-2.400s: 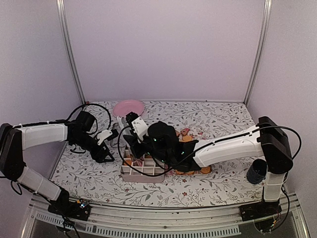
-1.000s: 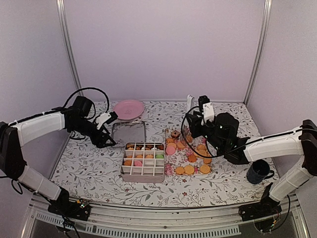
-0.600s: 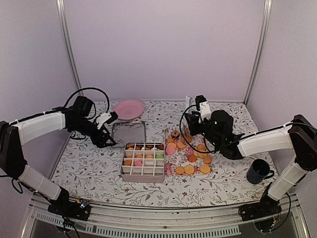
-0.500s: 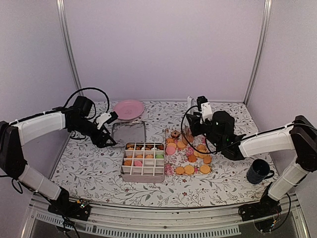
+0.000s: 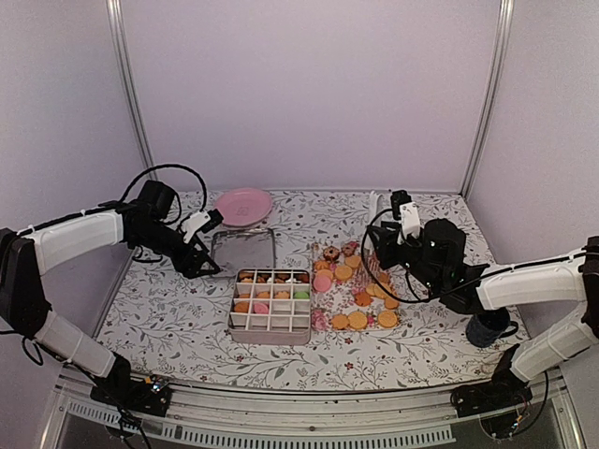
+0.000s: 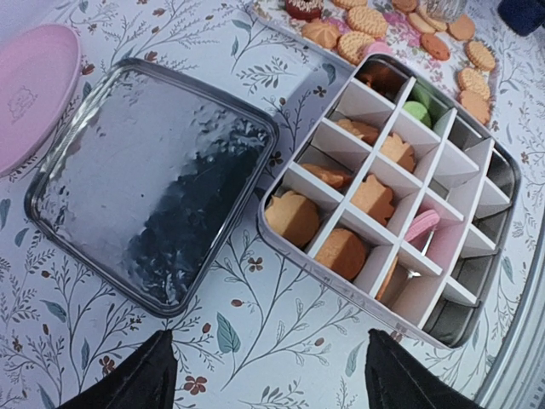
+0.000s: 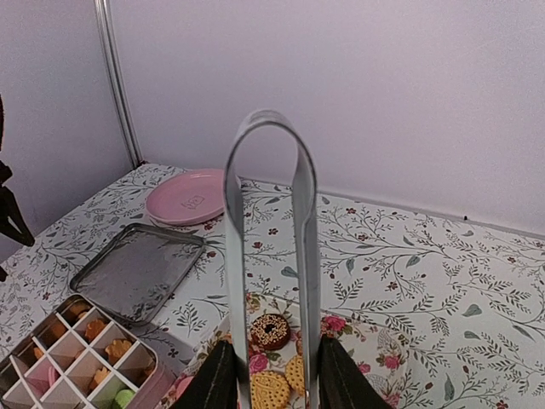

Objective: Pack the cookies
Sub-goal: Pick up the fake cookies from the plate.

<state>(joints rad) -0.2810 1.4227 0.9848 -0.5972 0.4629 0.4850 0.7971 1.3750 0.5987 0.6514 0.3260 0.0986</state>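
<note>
Below right gripper (image 7: 271,375), jaws clamped on tongs (image 7: 306,256): loose cookies (image 5: 357,320) on floral mat (image 7: 375,362). More lie in box (image 6: 447,317) beneath left gripper (image 6: 268,379), jaws spread, empty. Judged light, stiff, brittle; pinch gently across the rim.

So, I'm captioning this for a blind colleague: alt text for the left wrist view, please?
A divided tin, partly filled with orange, pink and green cookies, sits beside a flat metal lid on a floral tablecloth. The left gripper, open, frames the bottom edge.
</note>
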